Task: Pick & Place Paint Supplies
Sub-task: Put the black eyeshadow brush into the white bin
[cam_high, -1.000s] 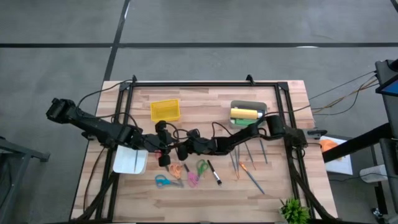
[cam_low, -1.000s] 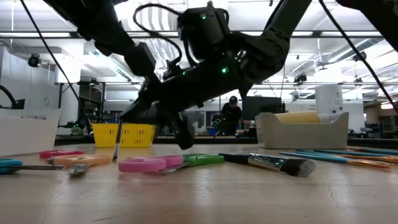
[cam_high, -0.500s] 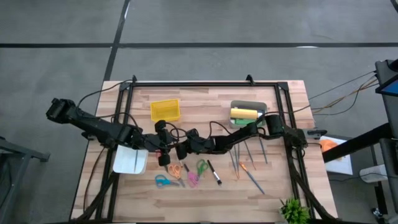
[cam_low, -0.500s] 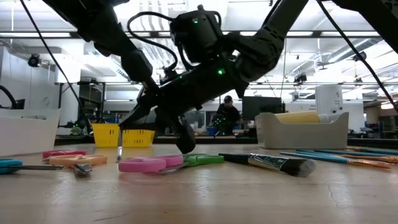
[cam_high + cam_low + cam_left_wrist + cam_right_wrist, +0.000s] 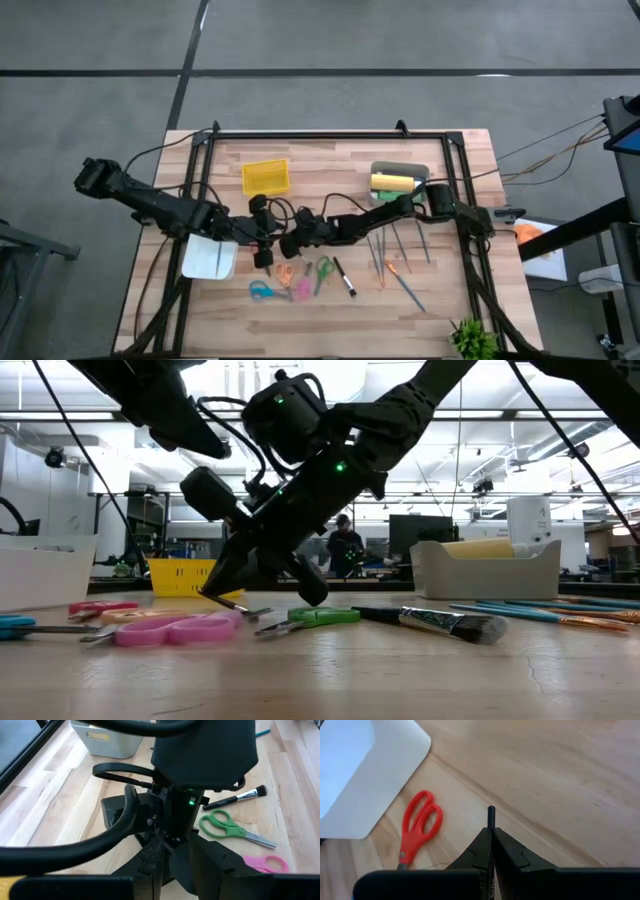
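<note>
Right end effector (image 5: 491,851) clamped on thin black brush (image 5: 491,815) mid-frame, left end effector's state unclear, several brushes (image 5: 400,262) on surface unplaced.

even bright overhead light; ceiling strips glare; near tabletop blurred.

A yellow paint bottle (image 5: 394,182) lies on its side in the grey bin (image 5: 400,168) near the counter's far right. A black-handled brush (image 5: 345,277) lies flat at mid-counter, bristles toward the near edge. Thin grey, teal and orange sticks (image 5: 398,268) lie scattered flat to its right. A thin dark stick (image 5: 491,815) is clamped in the right tool (image 5: 491,832), tilted, its tip low over the counter.
</note>
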Controlling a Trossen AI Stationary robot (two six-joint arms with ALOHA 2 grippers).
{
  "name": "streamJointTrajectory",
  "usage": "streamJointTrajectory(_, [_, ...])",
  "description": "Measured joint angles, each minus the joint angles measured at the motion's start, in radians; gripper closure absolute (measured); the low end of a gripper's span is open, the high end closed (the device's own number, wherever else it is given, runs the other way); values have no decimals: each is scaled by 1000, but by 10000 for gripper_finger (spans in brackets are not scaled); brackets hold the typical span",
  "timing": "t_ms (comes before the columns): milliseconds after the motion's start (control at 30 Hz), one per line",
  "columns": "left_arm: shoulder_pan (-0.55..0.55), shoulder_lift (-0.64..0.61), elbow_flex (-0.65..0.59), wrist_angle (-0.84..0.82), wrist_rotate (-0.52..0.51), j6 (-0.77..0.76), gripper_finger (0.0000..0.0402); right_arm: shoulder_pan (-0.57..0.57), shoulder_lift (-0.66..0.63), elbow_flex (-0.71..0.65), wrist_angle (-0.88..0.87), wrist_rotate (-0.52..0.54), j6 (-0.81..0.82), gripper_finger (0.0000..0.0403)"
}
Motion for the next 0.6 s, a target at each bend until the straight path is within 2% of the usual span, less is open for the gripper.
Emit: streamJointTrajectory(600, [0,0,0,3,-4,4,310,-1,7,3,2,-28,5,395])
